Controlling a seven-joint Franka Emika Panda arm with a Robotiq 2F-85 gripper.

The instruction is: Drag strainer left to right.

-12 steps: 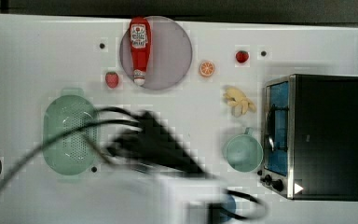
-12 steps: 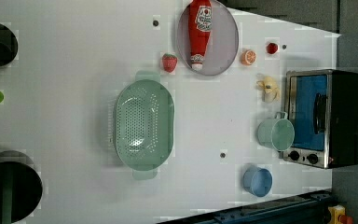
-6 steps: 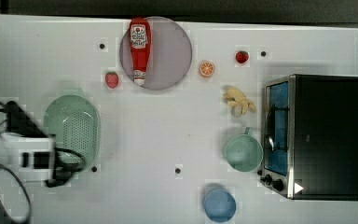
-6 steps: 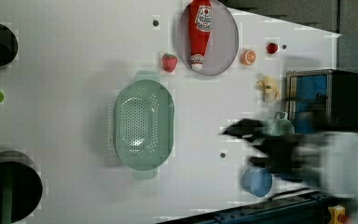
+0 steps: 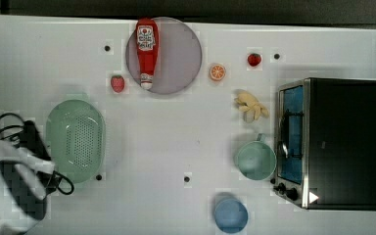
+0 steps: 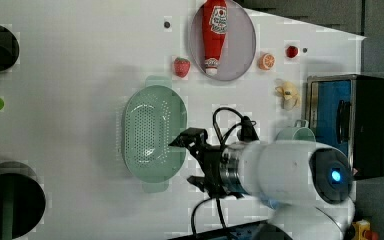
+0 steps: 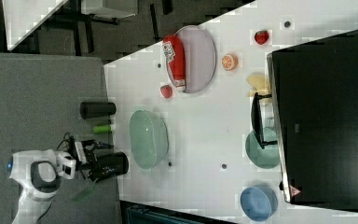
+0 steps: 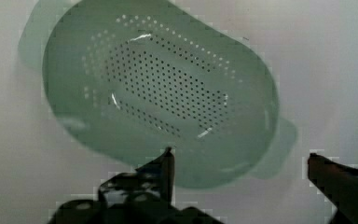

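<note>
The strainer (image 5: pixel 76 141), a large pale mint-green oval with many holes, lies on the white table at the top view's left. The left view has the strainer (image 6: pixel 154 132) in the middle, with my gripper (image 6: pixel 190 159) open just off its right rim. In the wrist view the strainer (image 8: pixel 161 93) lies beyond the gripper (image 8: pixel 242 170), and one dark finger (image 8: pixel 166 164) overlaps its near rim. The other finger (image 8: pixel 335 173) is off to the side over bare table. Nothing is held between them. My arm (image 5: pixel 17 188) shows at the top view's lower left.
A ketchup bottle (image 5: pixel 147 51) lies on a grey plate (image 5: pixel 178 56). Around it are strawberries (image 5: pixel 118 83), an orange slice (image 5: pixel 218 72) and a banana (image 5: pixel 250 106). A mint cup (image 5: pixel 255 159), a blue bowl (image 5: pixel 230 215) and a toaster oven (image 5: pixel 333 142) stand at the top view's right.
My arm has swung across the scene and now hangs by the strainer with the gripper still open. The strainer has not moved.
</note>
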